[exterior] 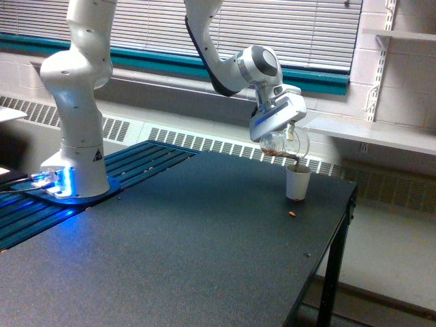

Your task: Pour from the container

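Above paper cup [298,182]: tilted clear container [285,144]

A dark table [204,259] carries a white paper cup [298,183] and a crumb [292,213].

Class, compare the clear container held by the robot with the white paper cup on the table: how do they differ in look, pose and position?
The container is see-through, showing brown bits; the paper cup is opaque white. The container is tilted, its mouth toward the cup; the paper cup stands upright. The container hangs in the gripper above the table; the paper cup rests on it. The container looks slightly bigger. Both are open-topped vessels.
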Tool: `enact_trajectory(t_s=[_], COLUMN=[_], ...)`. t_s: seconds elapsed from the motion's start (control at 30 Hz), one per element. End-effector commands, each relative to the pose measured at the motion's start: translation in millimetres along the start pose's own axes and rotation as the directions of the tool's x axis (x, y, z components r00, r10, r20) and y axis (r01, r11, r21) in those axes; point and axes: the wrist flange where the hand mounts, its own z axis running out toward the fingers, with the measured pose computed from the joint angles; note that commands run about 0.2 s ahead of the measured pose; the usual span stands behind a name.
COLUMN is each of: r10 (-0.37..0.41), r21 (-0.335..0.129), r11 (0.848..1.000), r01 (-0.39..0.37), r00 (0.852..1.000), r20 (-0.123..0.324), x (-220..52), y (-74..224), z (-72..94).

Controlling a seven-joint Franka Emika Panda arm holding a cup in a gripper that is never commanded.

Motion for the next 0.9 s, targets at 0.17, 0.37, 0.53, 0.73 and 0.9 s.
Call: enact_trajectory(t_s=[0.17,0.37,0.53,0.73,0.9], r10=[-0.059,-0.065,-0.07,-0.071,-0.069], r21=[-0.023,-0.033,-0.045,-0.045,-0.046], r11=[0.998,0.997,0.997,0.996,0.997], r01=[0.059,0.065,0.069,0.071,0.069], r00=[0.998,0.998,0.998,0.997,0.998], r20=[-0.011,-0.003,0.001,0.004,0.005], x=[-1.2,-1.9,-1.7,-1.3,-0.2], y=[-3.8,-2.2,0.4,1.9,3.8], z=[-5.4,-5.9,-5.9,-6.5,-7.4])
